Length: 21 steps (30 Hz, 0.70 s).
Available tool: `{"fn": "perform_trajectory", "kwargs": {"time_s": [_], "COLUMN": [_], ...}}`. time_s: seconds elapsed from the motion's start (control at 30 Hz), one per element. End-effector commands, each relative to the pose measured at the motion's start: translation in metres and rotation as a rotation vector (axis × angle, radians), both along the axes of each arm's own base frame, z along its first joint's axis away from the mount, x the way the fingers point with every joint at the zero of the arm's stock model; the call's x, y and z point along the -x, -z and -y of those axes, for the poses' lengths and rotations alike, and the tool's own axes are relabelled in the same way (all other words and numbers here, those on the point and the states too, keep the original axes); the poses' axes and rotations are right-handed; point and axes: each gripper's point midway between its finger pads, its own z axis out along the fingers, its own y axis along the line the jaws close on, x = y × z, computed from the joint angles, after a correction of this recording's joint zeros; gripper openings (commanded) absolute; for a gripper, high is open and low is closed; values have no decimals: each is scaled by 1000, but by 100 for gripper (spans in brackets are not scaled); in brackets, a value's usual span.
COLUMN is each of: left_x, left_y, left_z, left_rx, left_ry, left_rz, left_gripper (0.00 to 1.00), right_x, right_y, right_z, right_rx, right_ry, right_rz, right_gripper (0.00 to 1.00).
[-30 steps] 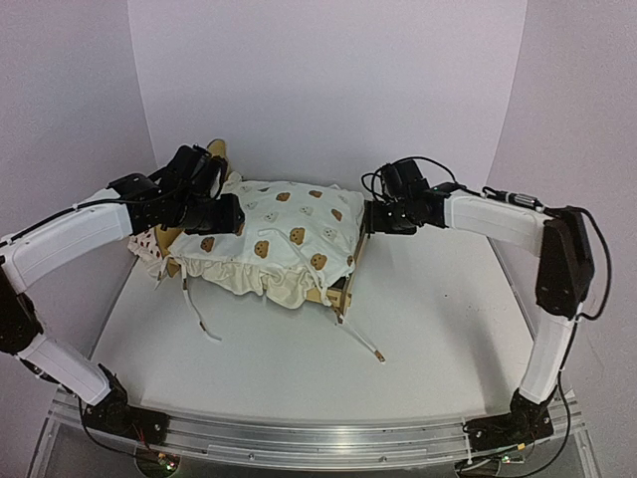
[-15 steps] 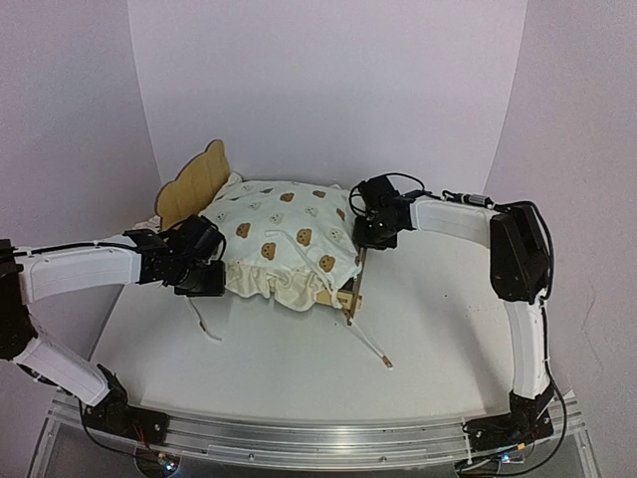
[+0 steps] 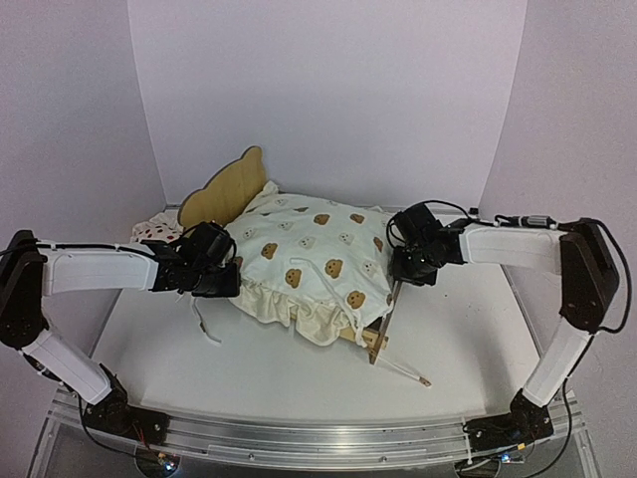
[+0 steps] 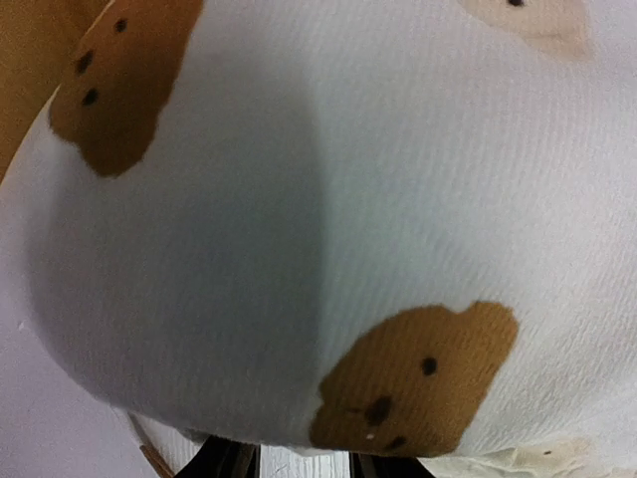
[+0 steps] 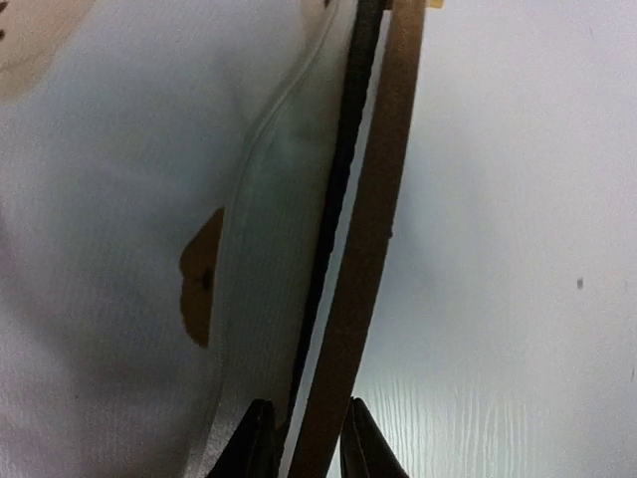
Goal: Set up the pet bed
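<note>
The pet bed (image 3: 234, 185) stands mid-table, its bear-ear headboard at the back left. A cream bear-print cushion (image 3: 314, 254) lies on it and hides the base. My right gripper (image 3: 402, 271) is shut on the plywood side rail (image 5: 373, 229) at the bed's right side, one finger on each face of the rail. My left gripper (image 3: 225, 280) is pressed against the bed's left edge, under the cushion's bulge (image 4: 328, 199). Only the bases of its fingers (image 4: 227, 462) show, standing apart with the table between them. The tips are hidden by the cushion.
A small white pillow with red spots (image 3: 153, 229) lies behind my left arm near the left wall. Cushion ties trail onto the table at the front left (image 3: 205, 325) and front right (image 3: 403, 370). White walls close in the back and sides.
The bed and cushion have slid to the right and turned, and both arms went with them. My right gripper closed onto the side rail. My left gripper dropped to the bed's left edge.
</note>
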Motion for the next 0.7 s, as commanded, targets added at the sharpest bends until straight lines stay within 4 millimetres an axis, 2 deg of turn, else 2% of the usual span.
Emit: {"fn": "perform_trajectory", "kwargs": {"time_s": [0.0,0.07,0.13,0.23,0.33,0.47,0.6,0.67], "left_x": [-10,-10,-11,-11,-10,-6,-2,1], "left_y": [7,7,8,13,15,17,22,25], "left_z": [-18,-22,-23,-22,-22,-21,-21,-21], "left_rx": [-56,-75,-84,-89,-87,-74,-59,-53], "left_ry": [-49,-54,-56,-50,-46,-43,-38,-35], "left_rz": [48,58,59,45,32,20,4,-6], "left_gripper": [32,32,33,32,32,32,32,32], "right_x": [111,119,112,88,51,-10,-71,-98], "right_y": [-5,-19,-37,-61,-85,-102,-94,-75], "right_z": [-47,-42,-30,-2,20,38,55,59], "right_rx": [-199,-200,-129,-30,9,95,96,68], "right_ry": [-293,-318,-334,-300,-252,-217,-170,-173], "right_rz": [-241,-224,-163,-87,-6,60,52,19], "right_gripper": [37,54,66,70,67,57,43,39]}}
